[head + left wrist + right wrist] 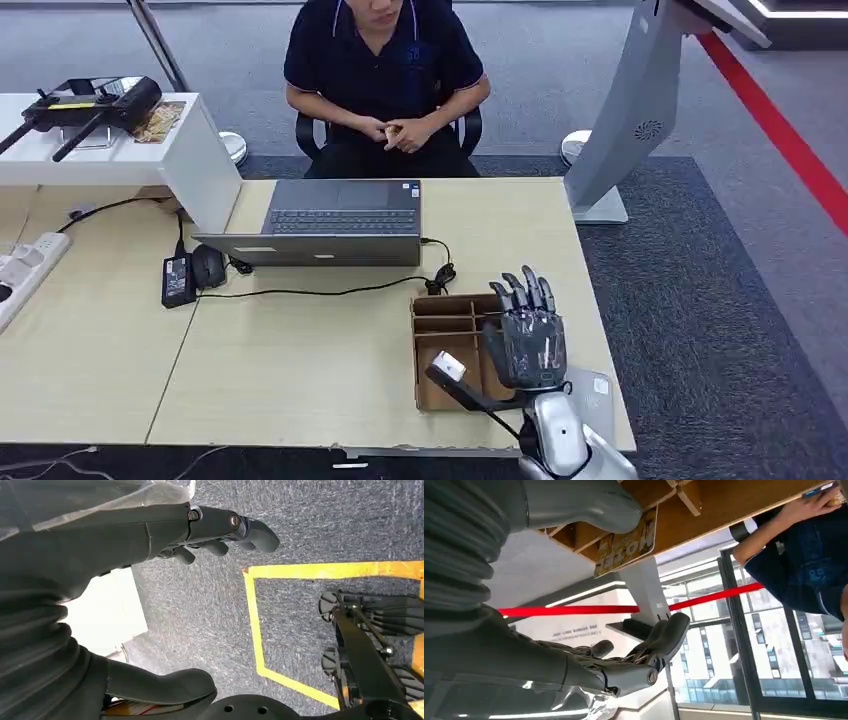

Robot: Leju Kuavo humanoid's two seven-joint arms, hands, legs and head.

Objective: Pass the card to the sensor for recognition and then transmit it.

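Nearest, right hand point(530, 335) hovers over the right side of the wooden divider tray point(432, 322), fingers spread wide and pointing up-table, holding nothing. In the right wrist view a printed card point(626, 547) stands in a tray slot just beside the thumb point(584, 502), apart from the fingers; likely the task's card, though I cannot read it for certain. A flat grey pad point(596, 388) at the table's near right corner, partly under the wrist, may be the sensor; unsure.

Left hand point(220, 527) hangs over grey carpet, fingers loosely apart, empty.

Risks, by judgement: thumb and fingers closing on a divider wall instead of the card, dragging the light tray; a thin card slipping from a shallow pinch; forearm sweeping the pad off the edge.

Further up: black cable point(320, 292), laptop point(335, 222), then a seated person point(385, 80) with hands clasped, a possible receiver. A handover reach could snag that cable.
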